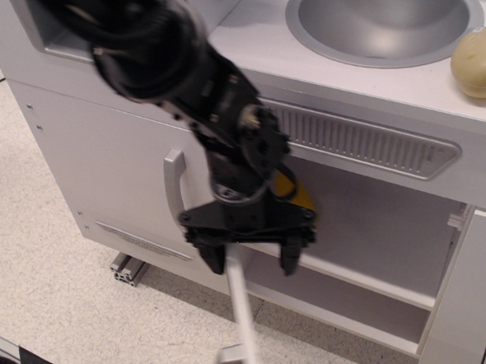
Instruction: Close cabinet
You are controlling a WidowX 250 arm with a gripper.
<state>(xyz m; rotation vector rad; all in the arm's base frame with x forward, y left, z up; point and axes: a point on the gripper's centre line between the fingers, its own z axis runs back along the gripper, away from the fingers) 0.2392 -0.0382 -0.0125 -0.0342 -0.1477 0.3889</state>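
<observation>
The gripper [250, 257] hangs low at centre frame, fingers pointing down and spread apart, and the thin top edge of the cabinet door [243, 314] sits right between them. The left-hand finger [213, 256] is on the outer side of the panel, the other finger on the inner side; whether either pad actually touches the door, I cannot tell, there is motion blur here.

The door is seen edge-on, running from the gripper down toward 6 o'clock, tilted a little, with the grey bar handle [230, 362] poking out near the bottom edge of the frame. So the cabinet [371, 257] stands open, its white compartment stretching away to 3 o'clock of the gripper, inner shelf [360, 278] plainly visible. A yellow object [297, 195] peeks out just behind the wrist, inside the compartment.

The black arm [161, 63] climbs toward 11 o'clock. At 9 o'clock of the gripper, the taller white door with its curved grey handle [174, 186]. Up at 1 o'clock, the grey vent strip [364, 141], the sink bowl [385, 16], and a pale rounded object [477, 62] on the counter at the right edge.
</observation>
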